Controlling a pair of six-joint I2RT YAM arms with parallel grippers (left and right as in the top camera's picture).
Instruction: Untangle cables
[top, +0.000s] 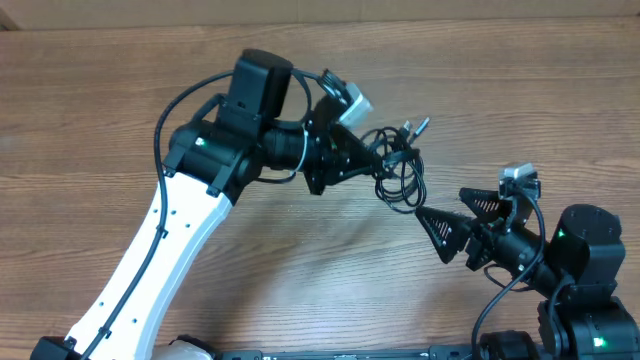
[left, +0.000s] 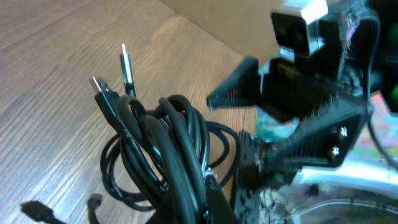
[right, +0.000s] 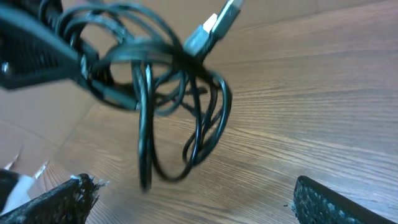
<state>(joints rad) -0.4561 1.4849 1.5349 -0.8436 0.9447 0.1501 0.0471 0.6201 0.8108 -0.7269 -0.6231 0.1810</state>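
Cables (top: 398, 165) up in the air, folks: a bunch of thin black cords was pinched in the left gripper (top: 372, 155), whose jaws were clamped hard down on the thick of the bundle. Loops dangled below that grip over the middle of the desk (top: 100, 100), and from the right wrist view it was hard to say whether the lowest loop brushed the wood. Two metal-tipped plugs (left: 127, 62) poked up and away from the knot, clear of the loops. Across from it, the right gripper (top: 440, 203) stood with jaws spread as wide as they go, empty, pointed at the bundle and just beside its outer loop, not touching. By my read, the step in hand was the set-up for a pull: one arm anchoring the bunch while the other lined up to take a strand. Next move called for the right gripper to pick a single cord. A plug end looked the best bet, since it stood clear. It should close on that alone and draw it gently away from the anchor, so the loops slid out rather than cinched tighter.
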